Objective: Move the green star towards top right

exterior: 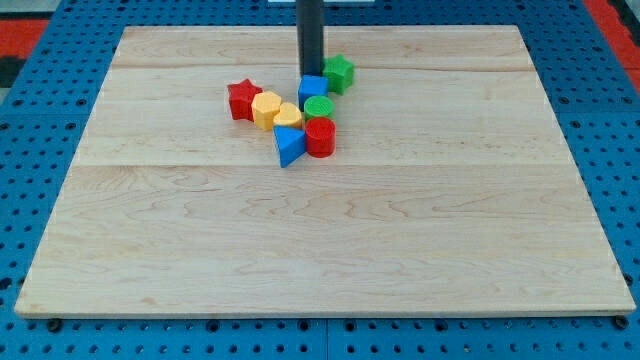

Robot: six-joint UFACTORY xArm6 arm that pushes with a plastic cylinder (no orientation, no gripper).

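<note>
my tip (311,77) comes down at the upper middle of the wooden board (480,250), landing at the top edge of the blue cube (313,90) and just to the view's left of the green star (339,73), close enough that contact with the star cannot be ruled out. there is no hand to open or close here, only a straight dark rod that holds nothing and works by pushing. the placement reads as a setup for a shove: with the rod on the star's left flank, a sweep to the view's right and top would carry the star toward the far corner, though a start slightly lower on the star would likely serve the diagonal better. the star sits at the top-right end of a tight cluster, touching or nearly touching the blue cube; below that cube lie a green cylinder (318,106) and a red cylinder (320,136), with a blue triangular block (289,146) at the cluster's bottom, two yellow blocks (266,107) (287,115) running leftward and a red star (242,100) at the left end. the green star looks small, bright green, chunky and blunt-pointed, lying flat, its right side facing open board, so nothing appears to block its way; the crowded left side suggests a stray push could drag the blue cube along.
</note>
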